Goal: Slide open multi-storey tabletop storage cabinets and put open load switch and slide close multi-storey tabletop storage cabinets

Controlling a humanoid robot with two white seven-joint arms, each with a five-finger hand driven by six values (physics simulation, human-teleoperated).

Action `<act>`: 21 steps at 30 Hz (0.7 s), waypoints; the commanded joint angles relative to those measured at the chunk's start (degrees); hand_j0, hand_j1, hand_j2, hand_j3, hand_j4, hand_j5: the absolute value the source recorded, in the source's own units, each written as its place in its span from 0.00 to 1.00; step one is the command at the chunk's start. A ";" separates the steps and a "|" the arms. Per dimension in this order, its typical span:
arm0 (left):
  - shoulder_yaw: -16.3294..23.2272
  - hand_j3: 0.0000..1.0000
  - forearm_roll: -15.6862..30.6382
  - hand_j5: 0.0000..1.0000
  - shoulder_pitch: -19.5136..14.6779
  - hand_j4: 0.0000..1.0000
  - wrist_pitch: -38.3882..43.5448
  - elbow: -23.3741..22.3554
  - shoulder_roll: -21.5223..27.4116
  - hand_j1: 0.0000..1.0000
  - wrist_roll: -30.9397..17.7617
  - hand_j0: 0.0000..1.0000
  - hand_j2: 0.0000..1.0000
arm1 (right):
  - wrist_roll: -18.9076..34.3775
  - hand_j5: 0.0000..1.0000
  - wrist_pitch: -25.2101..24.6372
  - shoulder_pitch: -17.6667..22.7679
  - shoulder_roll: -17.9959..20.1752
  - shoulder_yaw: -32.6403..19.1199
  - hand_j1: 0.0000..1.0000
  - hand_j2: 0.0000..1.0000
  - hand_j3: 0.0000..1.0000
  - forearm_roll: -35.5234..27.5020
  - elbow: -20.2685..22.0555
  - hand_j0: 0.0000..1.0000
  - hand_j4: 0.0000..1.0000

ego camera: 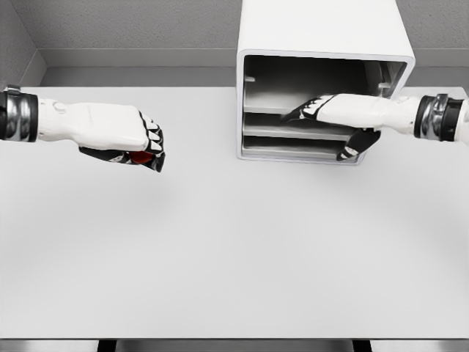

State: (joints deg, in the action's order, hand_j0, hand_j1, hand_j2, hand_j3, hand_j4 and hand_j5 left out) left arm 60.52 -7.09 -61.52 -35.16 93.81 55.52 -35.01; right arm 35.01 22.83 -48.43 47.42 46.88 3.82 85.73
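Observation:
A white multi-storey storage cabinet (pixel 322 44) stands at the back of the table, right of the middle, its front open onto grey shelves (pixel 293 130). My right hand (pixel 333 121) comes in from the right and reaches into the cabinet's front: its fingers stretch over the middle shelf and the thumb hangs below at the lower right corner, holding nothing. Over the table's left side my left hand (pixel 143 150) hovers, curled on a small red object (pixel 142 157), apparently the load switch, which is mostly hidden by the fingers.
The white table (pixel 234 249) runs wide toward its front edge at the bottom. A grey wall rises behind the cabinet.

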 commanded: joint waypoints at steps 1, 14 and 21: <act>-0.05 0.54 0.32 0.54 0.00 0.54 0.16 0.06 0.20 0.54 0.03 0.54 0.54 | -0.01 1.00 -1.91 0.09 0.92 0.32 1.00 1.00 1.00 0.31 2.95 1.00 1.00; -0.14 0.54 0.32 0.54 0.00 0.54 0.16 0.06 0.29 0.54 0.03 0.54 0.54 | -0.01 1.00 3.01 14.68 11.47 -18.67 1.00 1.00 1.00 -2.50 14.55 1.00 1.00; -0.14 0.54 0.32 0.54 0.00 0.54 0.16 0.06 0.29 0.54 0.03 0.54 0.54 | -0.01 1.00 -8.77 6.25 5.05 -11.29 1.00 1.00 1.00 -3.46 12.88 1.00 1.00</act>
State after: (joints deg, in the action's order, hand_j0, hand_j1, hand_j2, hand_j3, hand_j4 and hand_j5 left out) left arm 60.50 -7.07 -61.52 -35.13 93.87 55.77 -35.03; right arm 35.11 17.12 -43.24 54.61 32.18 0.69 99.41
